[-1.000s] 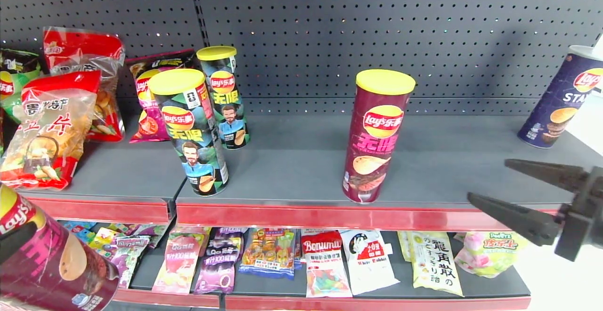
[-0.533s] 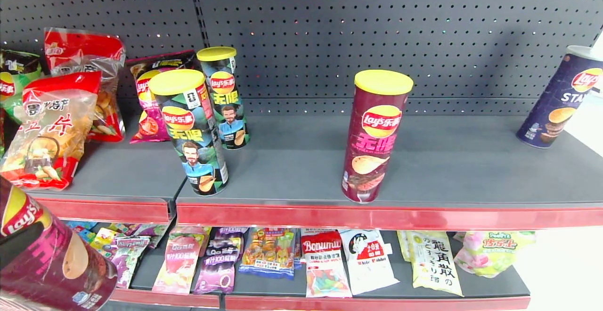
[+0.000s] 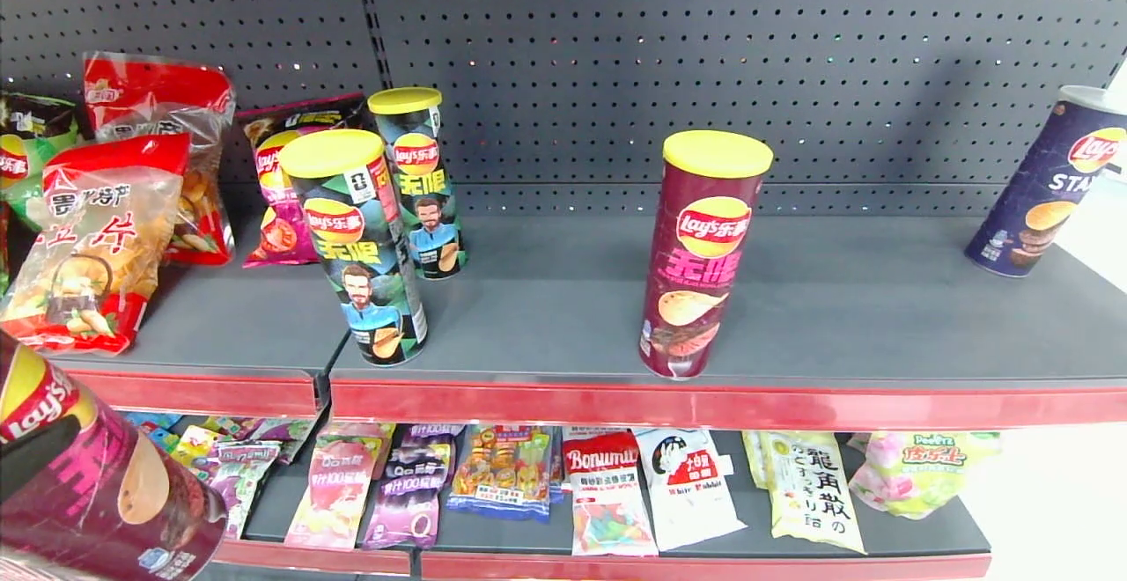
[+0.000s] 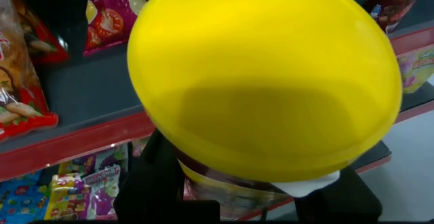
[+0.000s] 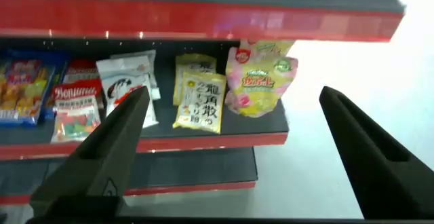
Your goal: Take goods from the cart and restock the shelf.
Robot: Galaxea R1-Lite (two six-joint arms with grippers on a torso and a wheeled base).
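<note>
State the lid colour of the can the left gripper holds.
Yellow; the lid of the chip can shows best in the left wrist view.

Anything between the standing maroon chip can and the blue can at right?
No. Head view: bare shelf between the maroon can and blue can.

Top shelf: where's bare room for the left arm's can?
For the held maroon can: widest gap between the dark blue can and the standing maroon yellow-lidded can; also free between it and the green-black cans. Crowded: left-end snack bags.
</note>
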